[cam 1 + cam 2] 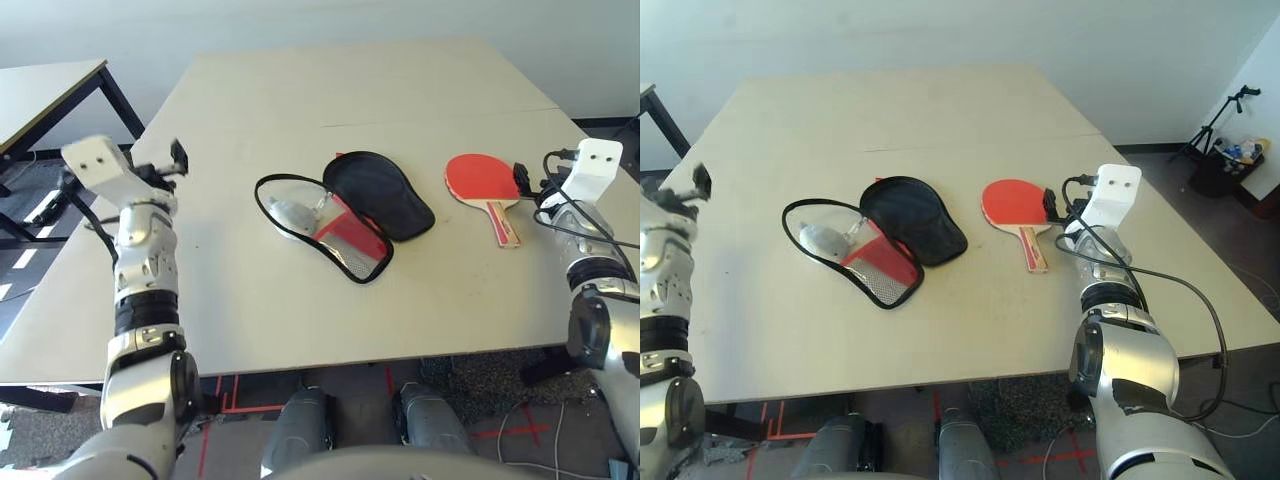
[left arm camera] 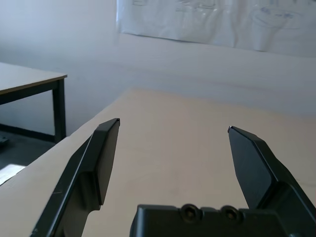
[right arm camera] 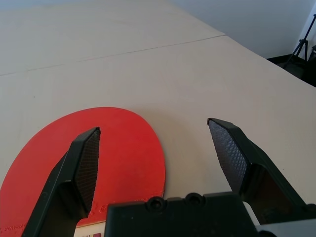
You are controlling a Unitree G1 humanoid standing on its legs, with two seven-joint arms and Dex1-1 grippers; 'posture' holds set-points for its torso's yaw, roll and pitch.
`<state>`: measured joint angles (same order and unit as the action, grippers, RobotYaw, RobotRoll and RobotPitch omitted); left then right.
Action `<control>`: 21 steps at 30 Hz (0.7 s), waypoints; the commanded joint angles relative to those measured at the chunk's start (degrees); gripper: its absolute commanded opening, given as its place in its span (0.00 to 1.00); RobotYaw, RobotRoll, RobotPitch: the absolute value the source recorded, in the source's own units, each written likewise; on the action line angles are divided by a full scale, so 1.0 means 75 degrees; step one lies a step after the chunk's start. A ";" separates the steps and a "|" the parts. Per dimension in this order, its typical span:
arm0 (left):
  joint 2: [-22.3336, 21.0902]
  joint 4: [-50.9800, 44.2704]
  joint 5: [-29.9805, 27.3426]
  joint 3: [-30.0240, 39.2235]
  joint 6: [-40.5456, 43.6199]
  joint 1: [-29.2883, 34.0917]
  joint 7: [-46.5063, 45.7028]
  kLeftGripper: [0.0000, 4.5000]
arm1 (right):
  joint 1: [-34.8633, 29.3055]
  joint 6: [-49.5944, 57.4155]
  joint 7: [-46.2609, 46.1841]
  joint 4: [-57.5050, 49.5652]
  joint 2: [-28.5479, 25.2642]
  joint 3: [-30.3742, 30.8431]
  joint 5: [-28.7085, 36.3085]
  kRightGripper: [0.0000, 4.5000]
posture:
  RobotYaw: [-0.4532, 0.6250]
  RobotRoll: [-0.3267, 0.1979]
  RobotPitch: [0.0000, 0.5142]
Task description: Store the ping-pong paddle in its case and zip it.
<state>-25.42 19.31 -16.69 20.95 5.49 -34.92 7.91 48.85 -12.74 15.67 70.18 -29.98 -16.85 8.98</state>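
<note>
head views: the case (image 1: 345,215) lies unzipped near the middle of the desk (image 1: 300,110), its black lid flap spread toward 2 o'clock and its shiny lining and red panel showing toward 8 o'clock. the paddle (image 1: 485,185) rests flat on the desk at about 3 o'clock from the case, well apart from it, red face up, handle pointing toward 5 o'clock. the right tool (image 1: 1052,205) sits just beside the paddle's edge at its 3 o'clock side, low over the desk. the left tool (image 1: 178,158) hangs above the desk's left edge, at about 9 o'clock from the case and well apart from it

left wrist view: the left tool (image 2: 173,143) has its two fingers (image 2: 98,163) spread wide with nothing between them, bare desk beyond

right wrist view: the right tool (image 3: 153,143) also stands wide, holding nothing; the paddle's red face (image 3: 118,158) lies under and beyond one finger (image 3: 81,173), with bare desk under the other
</note>
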 commanded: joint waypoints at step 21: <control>-0.0404 -0.4021 -0.1053 -0.2866 0.4473 0.0255 0.3327 1.00 | -0.0053 0.4407 0.1266 -0.3944 -0.0325 0.1808 -0.1141 0.99 | 0.41 0.62 0.01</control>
<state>-27.70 -9.68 -24.41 0.64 37.80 -33.79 31.58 49.19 16.35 24.42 43.20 -31.78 -4.33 1.20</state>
